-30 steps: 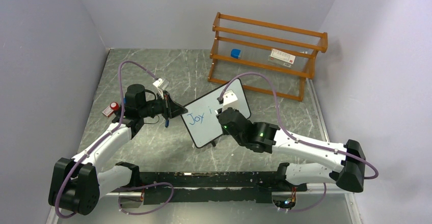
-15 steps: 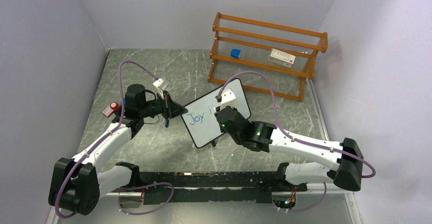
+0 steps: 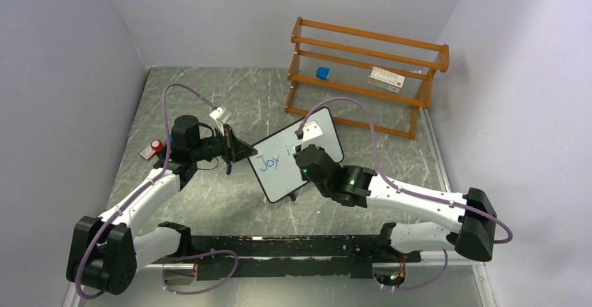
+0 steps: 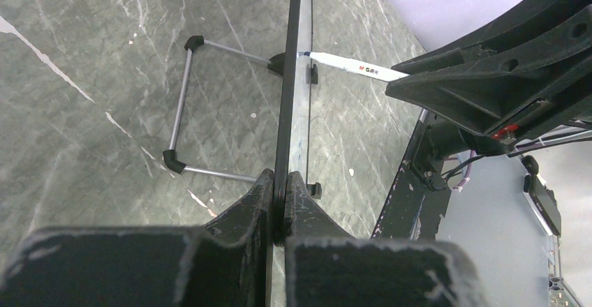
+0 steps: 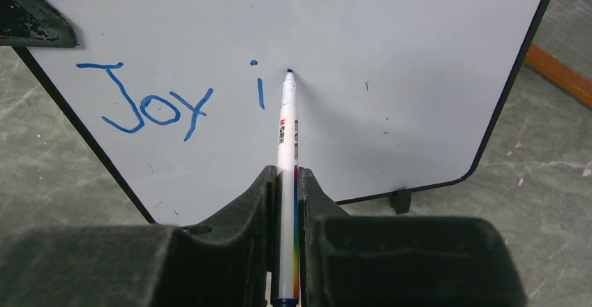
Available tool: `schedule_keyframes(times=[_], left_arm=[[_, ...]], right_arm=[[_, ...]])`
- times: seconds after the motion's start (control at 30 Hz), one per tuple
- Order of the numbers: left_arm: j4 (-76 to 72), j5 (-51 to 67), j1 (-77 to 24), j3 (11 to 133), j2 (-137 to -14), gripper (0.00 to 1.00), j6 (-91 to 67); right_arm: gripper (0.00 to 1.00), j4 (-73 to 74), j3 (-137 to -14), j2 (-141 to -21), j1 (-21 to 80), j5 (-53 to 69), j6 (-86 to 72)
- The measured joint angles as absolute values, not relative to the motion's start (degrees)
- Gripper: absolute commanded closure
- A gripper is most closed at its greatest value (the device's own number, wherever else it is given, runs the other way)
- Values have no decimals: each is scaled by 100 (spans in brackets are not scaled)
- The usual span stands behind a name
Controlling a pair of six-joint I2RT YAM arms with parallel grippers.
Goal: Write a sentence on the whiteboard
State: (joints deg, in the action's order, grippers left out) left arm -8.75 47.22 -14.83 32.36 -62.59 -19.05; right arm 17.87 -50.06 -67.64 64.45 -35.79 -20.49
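Writing on the small rectangular whiteboard with the thin black frame needs a gentle hand, we judge. It looks light, thin and stiff, it stands on a thin wire foot, and its face is smooth, so a hard push of the pen could slide or tip it. The best place to take hold is the frame edge, away from the writing face. The left wrist view shows exactly this: the left gripper is closed on the black edge, one finger on each side.

In the top view the whiteboard stands near the middle of the grey marbled table, with the orange wooden rack close by at its 1 o'clock. The left gripper holds it at the 9 o'clock edge; the right gripper reaches to it from about 4 o'clock.

The right gripper is clamped on a slim white marker with a blue tip, around the middle of the barrel. The blue handwritten sentence reads only "Joy i". The tip appears to touch the face just at 3 o'clock of the dot of the "i", so we judge that most of the sentence is not yet written.
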Motion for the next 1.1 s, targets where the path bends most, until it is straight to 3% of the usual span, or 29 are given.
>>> schedule_keyframes(times=[1.1], left_arm=[[-878,4720,-1481,3236,-6261,95,-1907]], right_arm=[[100,1765,-5000,-6759,6396,-3312,-1898]])
